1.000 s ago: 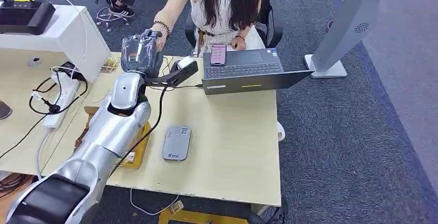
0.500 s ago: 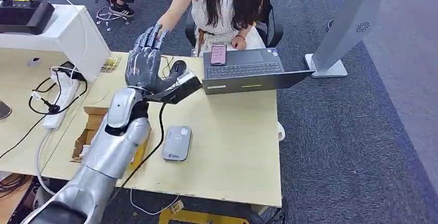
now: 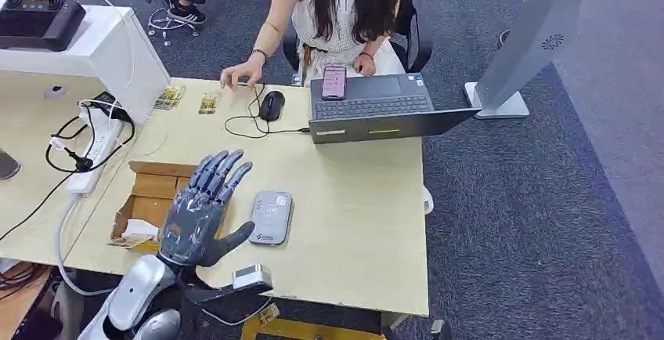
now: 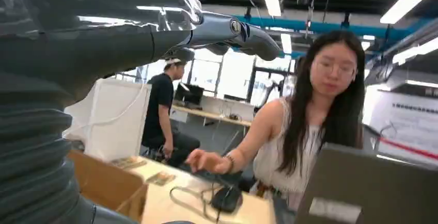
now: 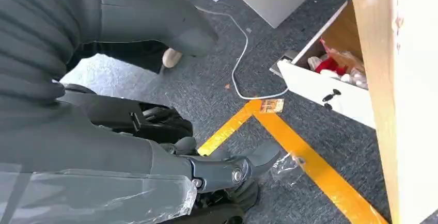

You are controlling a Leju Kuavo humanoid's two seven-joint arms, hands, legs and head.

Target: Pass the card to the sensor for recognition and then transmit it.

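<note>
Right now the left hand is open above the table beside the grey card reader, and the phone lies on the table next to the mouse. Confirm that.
One thing is wrong: the phone lies on the laptop, not on the table by the mouse. The head view shows it. The left hand is open beside the card reader.

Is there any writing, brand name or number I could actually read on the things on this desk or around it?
None reads clearly.
Grey card reader: a small logo and print at its near end, too small to read.
Phone on the laptop: lit pink screen, text blurred.
Grey pillar: a round swirl emblem, no letters.
Cards on the table: print unreadable.
</note>
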